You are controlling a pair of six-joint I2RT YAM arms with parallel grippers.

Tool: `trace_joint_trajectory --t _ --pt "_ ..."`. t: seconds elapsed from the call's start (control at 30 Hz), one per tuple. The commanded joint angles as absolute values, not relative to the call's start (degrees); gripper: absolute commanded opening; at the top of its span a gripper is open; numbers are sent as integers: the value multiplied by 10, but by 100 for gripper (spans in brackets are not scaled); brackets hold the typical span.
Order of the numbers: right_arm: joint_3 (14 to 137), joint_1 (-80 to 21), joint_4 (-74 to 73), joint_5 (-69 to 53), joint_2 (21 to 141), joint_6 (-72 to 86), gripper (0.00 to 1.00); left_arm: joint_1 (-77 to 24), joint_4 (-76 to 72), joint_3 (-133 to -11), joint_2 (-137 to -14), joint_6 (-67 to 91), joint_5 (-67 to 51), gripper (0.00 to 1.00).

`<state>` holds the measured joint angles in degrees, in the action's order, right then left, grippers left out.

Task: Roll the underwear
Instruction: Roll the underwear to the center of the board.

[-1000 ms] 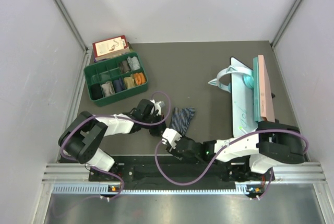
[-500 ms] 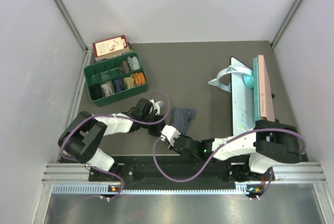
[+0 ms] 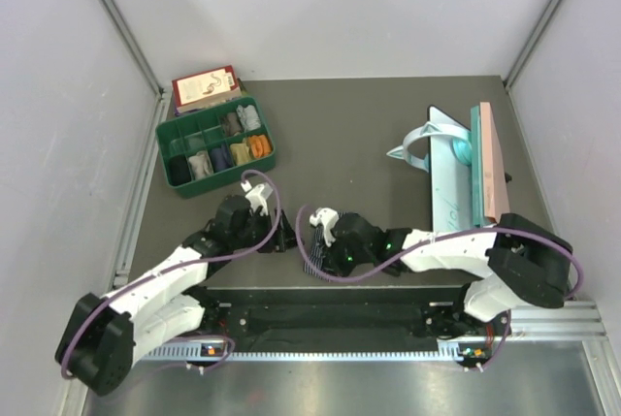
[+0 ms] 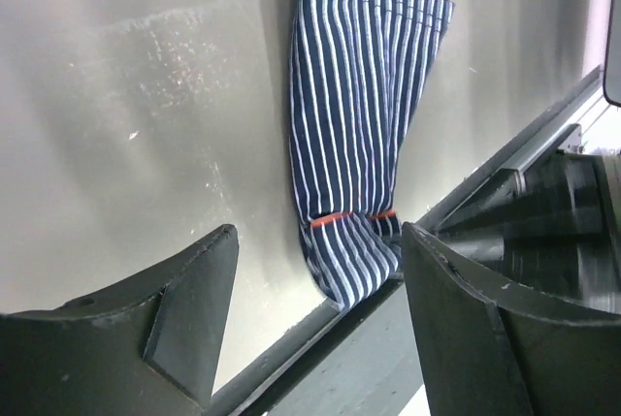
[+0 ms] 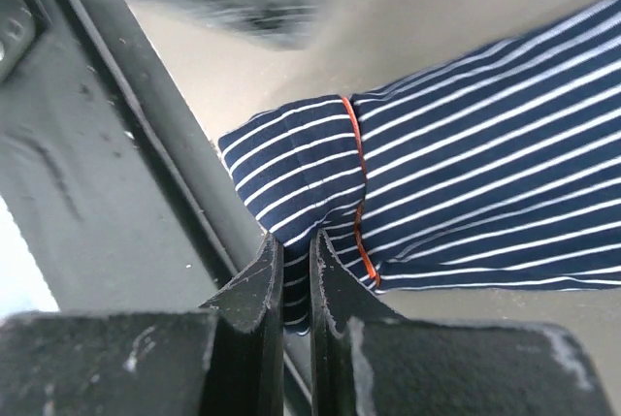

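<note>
The underwear [image 4: 357, 96] is dark blue with thin white stripes and an orange seam. It lies stretched on the grey table with one end at the near edge. My right gripper [image 5: 291, 253] is shut on that end of the underwear [image 5: 466, 154], with cloth pinched between the fingertips. My left gripper [image 4: 315, 280] stands open just short of the same end and holds nothing. In the top view the underwear [image 3: 311, 259] shows only as a small striped patch beside the right gripper [image 3: 317, 246]. The left gripper [image 3: 281, 238] is just left of it.
A green compartment tray [image 3: 173, 135] with rolled cloths stands at the back left, with a red and white box [image 3: 204, 86] behind it. A pale blue stand with a pink board [image 3: 490, 164] occupies the right. The table's black front rail [image 4: 505, 203] runs right beside the cloth.
The left gripper opened, let go of the cloth and pulled back to the left. The right gripper shut on the striped underwear, which now lies nearer the table's front edge.
</note>
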<state>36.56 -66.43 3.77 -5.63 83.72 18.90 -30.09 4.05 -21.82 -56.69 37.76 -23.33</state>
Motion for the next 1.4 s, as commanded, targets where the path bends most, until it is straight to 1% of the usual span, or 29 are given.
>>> trace_joint_trajectory --t 0.0,0.17,0.4,0.53,0.73,0.9,0.93,1.03,1.13,1.23,1.33,1.37 --pt "390 -599 35 -217 831 245 0 -301 17 -180 -505 359 -227 72" --pt "420 -531 2 -300 857 266 0 -321 -111 -118 -462 389 -236 73" --pt "454 -477 -50 -338 910 273 0 -386 -226 -94 -475 403 -178 74" --pt "454 -450 -50 -351 925 283 0 -408 -271 -90 -500 395 -137 75" --pt "463 -426 -55 -362 954 284 0 -424 -343 -89 -572 385 -141 74" --pt "470 -408 -54 -375 976 287 0 -438 -389 -84 -623 378 -142 70" --pt "471 -403 -54 -378 980 287 0 -438 -394 -84 -629 377 -141 68" --pt "477 -399 -55 -380 988 285 0 -439 -409 -81 -652 374 -144 64" --pt "484 -397 -57 -384 997 281 0 -439 -430 -81 -681 373 -146 63" --pt "490 -396 -60 -387 1006 279 0 -441 -457 -83 -712 372 -145 59" --pt "494 -394 -62 -388 1012 277 0 -441 -478 -86 -743 375 -137 51" --pt "494 -394 -61 -388 1011 278 0 -441 -480 -87 -751 379 -133 46"
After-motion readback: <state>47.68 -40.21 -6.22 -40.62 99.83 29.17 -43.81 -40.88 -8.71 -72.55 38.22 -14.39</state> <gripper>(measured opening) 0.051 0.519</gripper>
